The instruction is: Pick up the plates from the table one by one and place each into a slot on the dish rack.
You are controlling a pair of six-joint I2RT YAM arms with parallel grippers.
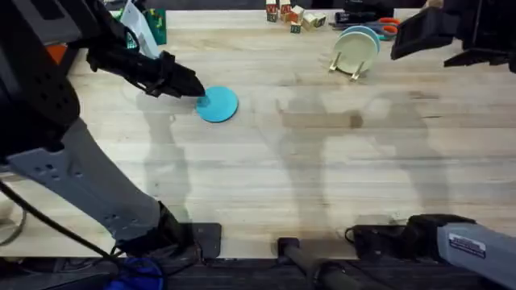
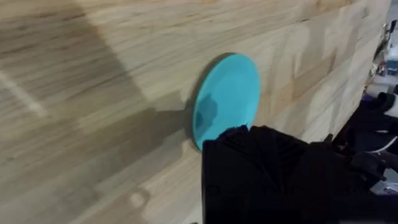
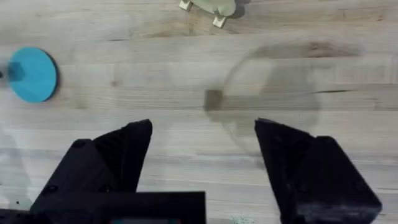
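Observation:
A bright cyan-blue plate lies flat on the wooden table, left of centre. My left gripper reaches in from the left and sits at the plate's left edge, its black body covering that rim. The dish rack stands at the back right with a cream plate and a pale blue plate upright in it. My right gripper hangs open high above the bare table with nothing between its fingers; its arm shows dark at the far right.
Small wooden blocks and orange-handled scissors lie along the back edge. A green and white object stands behind the left arm. Bare table stretches between the cyan plate and the rack.

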